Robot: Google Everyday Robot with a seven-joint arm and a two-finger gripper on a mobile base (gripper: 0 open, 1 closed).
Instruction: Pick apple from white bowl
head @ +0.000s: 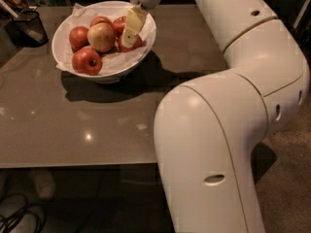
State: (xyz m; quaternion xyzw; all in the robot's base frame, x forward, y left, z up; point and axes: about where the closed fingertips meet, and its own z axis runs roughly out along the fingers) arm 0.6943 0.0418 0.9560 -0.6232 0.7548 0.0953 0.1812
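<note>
The white bowl (121, 71), lined with crumpled white paper, stands at the table's far left and holds several apples. Plain red apples lie at the left (78, 37) and at the back (100, 21). A larger yellow-green blushed apple (101, 37) lies in the middle, and a red apple with a dark stem hollow (87, 61) at the front. My gripper (130, 33) reaches down from above into the bowl's right side, onto a red apple (139, 42) that it partly hides.
The brown table (73, 125) reflects light; its front edge runs across the lower left. A small dark mesh cup (29, 27) stands at the far left. My white arm (228, 130) fills the right half of the view. Cables lie on the floor at the bottom left.
</note>
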